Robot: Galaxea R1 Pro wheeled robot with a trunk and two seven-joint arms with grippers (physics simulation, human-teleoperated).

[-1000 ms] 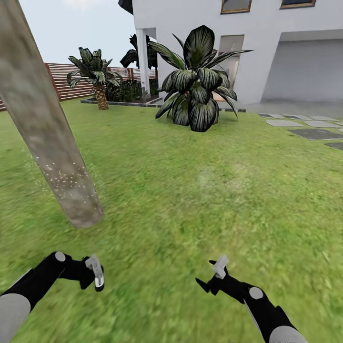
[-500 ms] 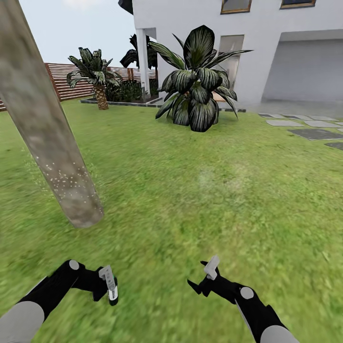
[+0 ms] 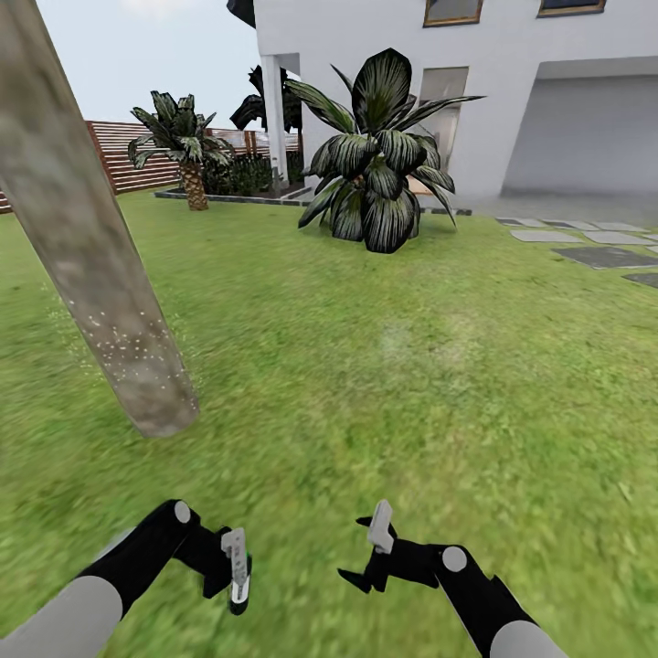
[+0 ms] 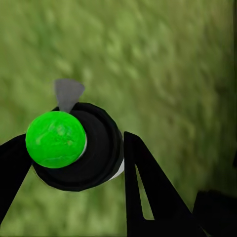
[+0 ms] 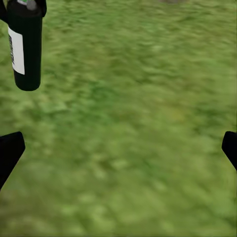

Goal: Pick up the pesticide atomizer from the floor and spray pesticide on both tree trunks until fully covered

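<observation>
A black cylindrical atomizer point(image 4: 79, 148) with a green round cap is being pinched by the left gripper point(image 3: 236, 571); the right gripper point(image 5: 118, 148) is being held spread.

Home garden, outdoors. Rough green grass lawn point(image 3: 366, 366) runs up to a white house point(image 3: 439, 82) with a recessed grey garage opening point(image 3: 585, 132). Brown horizontal-slat fence point(image 3: 123, 151) at the back, short palm point(image 3: 183, 151) before it. Large dark broad-leaved shrub point(image 3: 375, 155), grey stone pavers point(image 3: 594, 251), thick mottled tree trunk point(image 3: 87, 247).
</observation>
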